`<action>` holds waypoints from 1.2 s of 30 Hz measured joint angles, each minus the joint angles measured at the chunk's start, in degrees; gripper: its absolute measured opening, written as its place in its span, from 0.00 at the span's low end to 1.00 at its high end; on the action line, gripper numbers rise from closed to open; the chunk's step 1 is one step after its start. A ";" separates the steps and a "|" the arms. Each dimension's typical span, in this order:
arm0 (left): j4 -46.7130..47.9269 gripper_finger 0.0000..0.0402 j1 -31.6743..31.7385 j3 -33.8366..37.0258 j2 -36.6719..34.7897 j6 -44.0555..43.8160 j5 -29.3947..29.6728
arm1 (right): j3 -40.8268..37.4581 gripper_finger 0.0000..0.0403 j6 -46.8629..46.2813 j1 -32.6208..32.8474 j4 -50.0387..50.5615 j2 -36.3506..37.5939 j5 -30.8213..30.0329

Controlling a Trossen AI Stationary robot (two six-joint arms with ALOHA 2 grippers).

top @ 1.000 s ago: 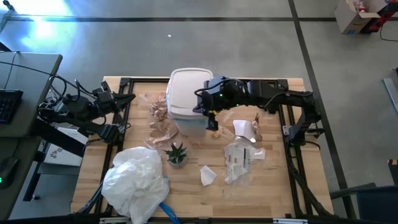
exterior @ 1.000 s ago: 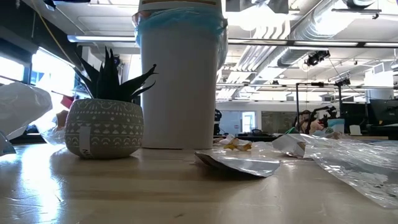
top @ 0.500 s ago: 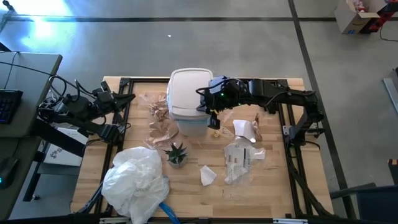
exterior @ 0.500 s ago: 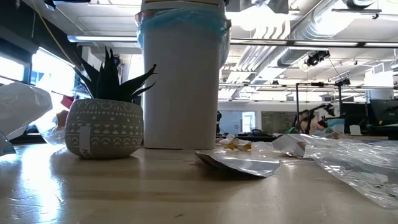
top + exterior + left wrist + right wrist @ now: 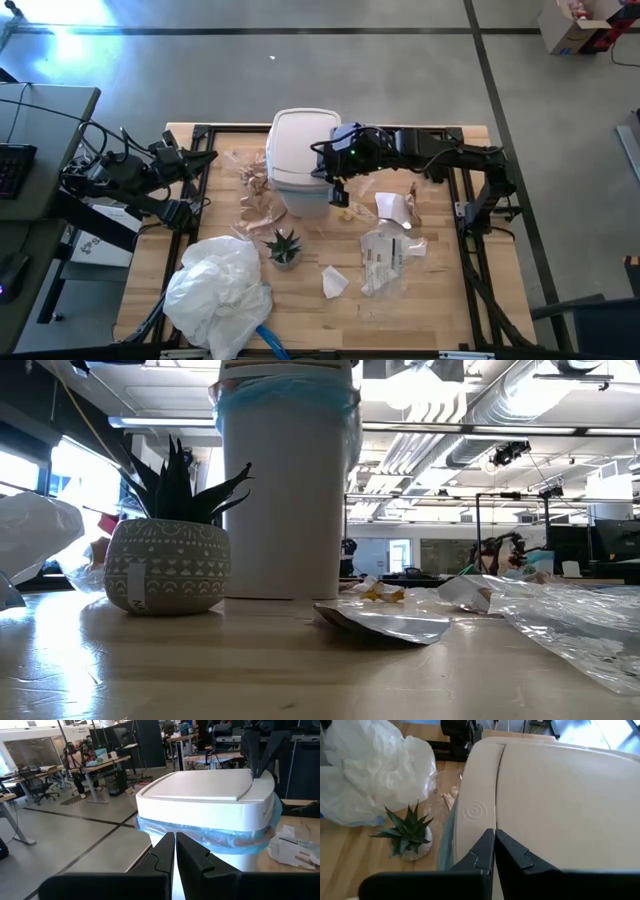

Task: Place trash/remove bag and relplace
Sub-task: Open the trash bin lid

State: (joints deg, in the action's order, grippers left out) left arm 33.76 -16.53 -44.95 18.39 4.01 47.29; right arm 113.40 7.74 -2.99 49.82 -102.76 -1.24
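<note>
High view: right fingers (image 5: pixel 334 187) closed, empty, seemingly touching bin (image 5: pixel 303 150) lid; bag (image 5: pixel 285 395) beneath.

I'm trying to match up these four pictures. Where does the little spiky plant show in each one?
High view: the plant stands near the table's middle, in front of the bin.
Low view: plant at left, beside the bin.
Left wrist view: not in it.
Right wrist view: plant at lower left, beside the bin.
Shared landmark: the white bin.

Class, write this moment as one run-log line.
right gripper: shut, at white bin lid edge | left gripper: shut, waiting at table's left | bag: in bin | trash: on table
</note>
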 joint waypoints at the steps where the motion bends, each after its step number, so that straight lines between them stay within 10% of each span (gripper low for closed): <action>1: 0.12 0.00 0.00 0.00 -0.01 -0.46 0.02 | 0.35 0.00 0.33 0.13 -0.17 0.00 0.24; 36: 2.71 0.00 0.00 1.09 -0.02 -2.44 0.83 | 9.89 0.00 1.17 1.14 5.39 -4.72 -0.52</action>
State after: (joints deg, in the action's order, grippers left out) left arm 36.48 -16.53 -43.86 18.37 1.56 48.12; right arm 123.28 8.91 -1.85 55.21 -107.48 -1.76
